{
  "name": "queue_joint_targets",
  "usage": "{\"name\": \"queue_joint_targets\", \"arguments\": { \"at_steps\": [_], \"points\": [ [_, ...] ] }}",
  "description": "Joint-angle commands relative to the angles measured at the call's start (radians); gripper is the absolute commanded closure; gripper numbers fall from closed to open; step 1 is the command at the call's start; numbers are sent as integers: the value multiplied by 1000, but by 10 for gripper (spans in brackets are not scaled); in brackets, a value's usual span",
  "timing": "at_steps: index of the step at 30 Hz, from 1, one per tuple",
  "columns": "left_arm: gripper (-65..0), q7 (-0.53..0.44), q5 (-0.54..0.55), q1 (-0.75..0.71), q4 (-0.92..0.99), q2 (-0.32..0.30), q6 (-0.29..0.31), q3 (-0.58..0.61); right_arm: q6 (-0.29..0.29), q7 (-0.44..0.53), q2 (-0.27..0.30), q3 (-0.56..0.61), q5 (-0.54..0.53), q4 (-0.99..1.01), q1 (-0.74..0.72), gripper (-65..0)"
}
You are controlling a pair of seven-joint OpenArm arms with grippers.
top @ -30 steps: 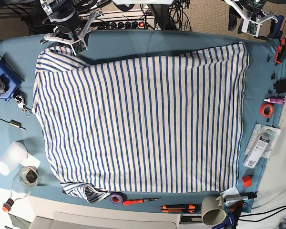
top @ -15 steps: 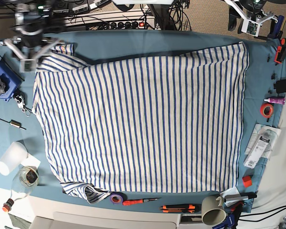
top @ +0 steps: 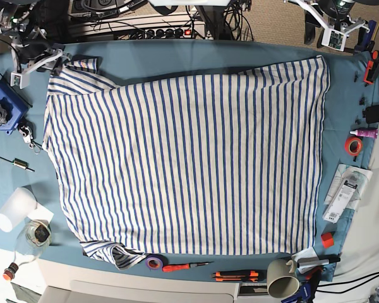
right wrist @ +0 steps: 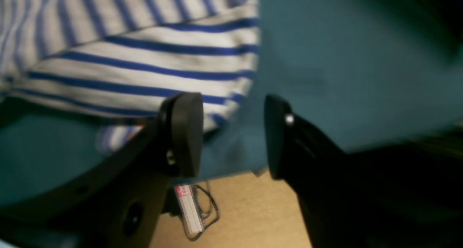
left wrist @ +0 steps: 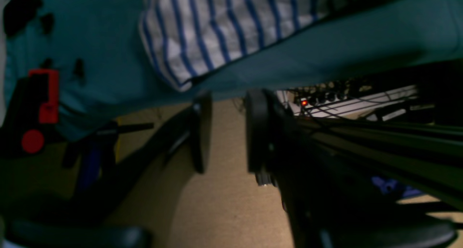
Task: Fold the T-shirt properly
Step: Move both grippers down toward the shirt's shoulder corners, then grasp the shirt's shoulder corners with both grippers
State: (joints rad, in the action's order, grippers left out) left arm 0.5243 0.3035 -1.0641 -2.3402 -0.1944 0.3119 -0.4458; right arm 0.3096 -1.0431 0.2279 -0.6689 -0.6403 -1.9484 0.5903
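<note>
T-shirt point(top: 189, 158) lies spread flat across the teal table cloth point(top: 177, 53), filling the centre of the base view; one sleeve sits bunched at upper left, another crumpled at lower left nr a purple tape roll point(top: 153, 262). Right gripper point(top: 35, 63) hangs at upper left, just off the sleeve edge, jaws wide apart, nothing betw. them; wrist view shows striped cloth just behind its pads point(right wrist: 184, 132). Left gripper point(top: 333, 33) sits at upper right, beyond the shirt's corner, jaws part-open & empty. Mug point(top: 280, 278) and tools line the bottom edge; blue fixture point(top: 3, 104) at left.
</note>
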Motion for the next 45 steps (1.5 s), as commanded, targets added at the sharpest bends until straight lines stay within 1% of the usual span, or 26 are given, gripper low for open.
{"name": "queue_joint_targets", "arguments": {
  "at_steps": [1, 3, 8, 11, 14, 17, 20, 22, 27, 31, 37, 45],
  "points": [
    [-177, -19, 7, -13, -16, -5, 0, -4, 11, 10, 13, -15, -18, -5, 8, -274],
    [-177, -20, 7, -13, -16, -5, 1, -3, 25, 12, 13, -14, -39, 0, 8, -274],
    [-177, -24, 7, -13, -16, -5, 0, -3, 27, 21, 13, -14, -40, 23, 7, -274],
    [-176, -25, 7, -13, -16, -5, 1, -4, 27, 29, 13, -14, -49, 91, -9, -274],
    [-176, -27, 7, -13, -16, -5, 1, -4, 33, 21, 13, -14, -81, 183, -48, -274],
    [-177, -27, 7, -13, -16, -5, 1, -4, 80, 2, 13, -14, -108, 264, -91, -274],
    [-177, -27, 7, -13, -16, -5, 0, -4, 142, -38, 13, -14, -171, 295, -109, -274],
    [-177, -27, 7, -13, -16, -5, 1, -4, 155, -56, 13, -14, -202, 295, -109, -274],
    [-177, -27, 7, -1, -16, -5, 0, -3, 155, -66, 13, -14, -201, 295, -108, -274],
    [-176, -27, 7, 44, -16, -5, 0, -3, 155, -58, 13, -14, -199, 295, -108, -274],
    [-176, -27, 7, 115, -16, -5, 0, -3, 154, -56, 13, -14, -159, 295, -108, -274],
    [-176, -26, 7, 169, -16, -5, 0, -3, 154, -53, 13, -14, -147, 294, -108, -274]
  ]
}}
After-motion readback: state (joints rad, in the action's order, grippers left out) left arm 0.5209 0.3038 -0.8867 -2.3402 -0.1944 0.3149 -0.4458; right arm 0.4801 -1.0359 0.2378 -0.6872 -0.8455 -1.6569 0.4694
